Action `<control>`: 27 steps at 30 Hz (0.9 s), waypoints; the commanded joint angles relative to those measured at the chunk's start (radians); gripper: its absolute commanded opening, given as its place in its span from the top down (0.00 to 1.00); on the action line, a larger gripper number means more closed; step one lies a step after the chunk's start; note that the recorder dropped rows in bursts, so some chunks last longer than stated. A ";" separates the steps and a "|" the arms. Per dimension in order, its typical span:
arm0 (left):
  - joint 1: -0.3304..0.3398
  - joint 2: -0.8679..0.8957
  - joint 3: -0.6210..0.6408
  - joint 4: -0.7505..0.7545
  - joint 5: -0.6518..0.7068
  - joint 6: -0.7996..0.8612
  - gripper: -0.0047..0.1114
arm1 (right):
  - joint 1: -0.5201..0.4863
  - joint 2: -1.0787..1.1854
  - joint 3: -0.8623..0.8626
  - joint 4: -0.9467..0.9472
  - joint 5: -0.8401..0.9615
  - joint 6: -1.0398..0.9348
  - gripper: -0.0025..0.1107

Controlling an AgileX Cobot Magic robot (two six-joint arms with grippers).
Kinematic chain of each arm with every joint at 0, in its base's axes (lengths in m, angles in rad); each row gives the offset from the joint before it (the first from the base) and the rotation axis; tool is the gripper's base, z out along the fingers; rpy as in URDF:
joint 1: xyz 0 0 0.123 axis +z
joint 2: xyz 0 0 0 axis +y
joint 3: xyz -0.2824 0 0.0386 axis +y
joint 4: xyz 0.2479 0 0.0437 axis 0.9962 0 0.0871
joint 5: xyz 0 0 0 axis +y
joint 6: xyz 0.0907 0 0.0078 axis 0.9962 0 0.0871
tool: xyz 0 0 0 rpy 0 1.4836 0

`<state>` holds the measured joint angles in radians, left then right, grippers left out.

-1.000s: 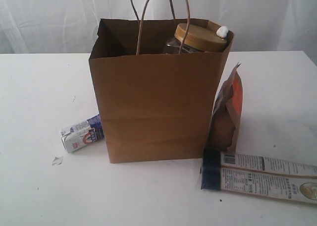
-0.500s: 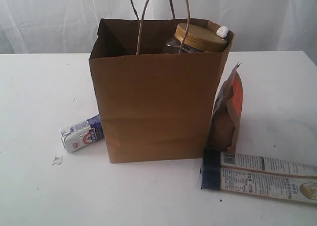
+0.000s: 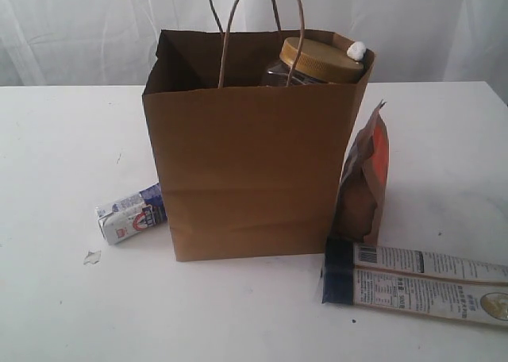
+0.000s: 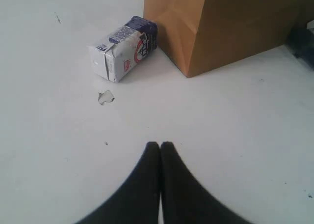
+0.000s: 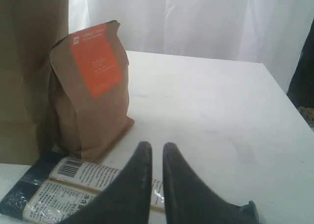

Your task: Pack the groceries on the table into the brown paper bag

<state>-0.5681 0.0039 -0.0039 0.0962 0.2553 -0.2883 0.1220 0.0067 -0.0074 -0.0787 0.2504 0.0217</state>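
One white counter (image 3: 63, 140) carries one kraft-brown paper bag (image 3: 246, 171), upright at mid-counter, two loop handles raised. One long white-blue packet (image 3: 421, 283) lies flat toward the near right corner. One brown-orange pouch (image 3: 365, 179) stands against the bag's right-edge side. One gold-lidded clear jar (image 3: 321, 59) sits inside the bag, with one white cap (image 3: 355, 51) showing beside it. One small white-blue carton (image 3: 131, 213) lies touching the bag's left-edge side. The left tool (image 4: 160, 145) is closed and empty. The right tool (image 5: 157, 148) is parted by a slim gap, also empty.
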 commanded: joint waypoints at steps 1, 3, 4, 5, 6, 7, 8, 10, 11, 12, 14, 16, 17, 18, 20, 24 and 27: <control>-0.003 -0.004 0.004 -0.012 -0.057 0.009 0.96 | -0.003 -0.007 0.007 0.003 -0.006 -0.008 0.90; -0.003 -0.004 0.004 -0.127 -0.114 -0.057 0.96 | -0.003 -0.007 0.007 0.003 -0.006 -0.008 0.90; -0.003 -0.004 0.004 -0.154 -0.133 -0.057 0.96 | -0.003 -0.007 0.007 0.003 -0.006 -0.008 0.90; -0.003 -0.004 0.004 -0.154 -0.138 -0.055 0.96 | -0.003 -0.007 0.007 0.003 -0.006 -0.008 0.90; -0.003 -0.004 0.004 -0.154 -0.171 -0.055 0.96 | -0.003 -0.007 0.007 0.003 -0.006 -0.008 0.90; -0.003 -0.004 0.004 -0.154 -0.205 -0.055 0.96 | -0.003 -0.007 0.007 0.003 -0.006 -0.008 0.90; -0.003 -0.004 0.004 -0.172 -0.271 -0.090 0.96 | -0.003 -0.007 0.007 0.003 -0.006 -0.008 0.90; -0.003 -0.004 0.004 -0.192 -0.313 -0.167 0.96 | -0.003 -0.007 0.007 0.003 -0.006 -0.008 0.90; -0.003 -0.004 0.004 -0.192 -0.326 -0.199 0.96 | -0.003 -0.007 0.007 0.003 -0.006 -0.008 0.90; -0.003 -0.004 0.004 -0.192 -0.347 -0.241 0.96 | -0.003 -0.007 0.007 0.003 -0.006 -0.008 0.90; -0.003 -0.004 -0.039 -0.189 -0.343 -0.338 0.96 | -0.003 -0.007 0.007 0.003 -0.006 -0.008 0.90; -0.003 -0.004 -0.164 -0.111 -0.255 -0.298 0.96 | -0.003 -0.007 0.007 0.003 -0.006 -0.008 0.90; -0.003 -0.004 -0.239 -0.080 -0.176 -0.268 0.96 | -0.003 -0.007 0.007 0.003 -0.006 -0.008 0.90; -0.003 -0.004 -0.293 -0.079 -0.119 -0.248 0.96 | -0.003 -0.007 0.007 0.003 -0.006 -0.008 0.90; -0.003 0.019 -0.437 -0.079 0.120 -0.200 0.96 | -0.003 -0.007 0.007 0.003 -0.006 -0.008 0.90; -0.003 0.119 -0.599 -0.071 0.350 -0.144 0.94 | -0.003 -0.007 0.007 0.003 -0.006 -0.008 0.90; -0.003 0.268 -0.763 -0.004 0.508 -0.080 0.79 | -0.003 -0.007 0.007 0.003 -0.006 -0.008 0.90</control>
<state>-0.5681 0.1813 -0.6675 0.0530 0.6453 -0.4203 0.1220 0.0067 -0.0074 -0.0787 0.2504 0.0198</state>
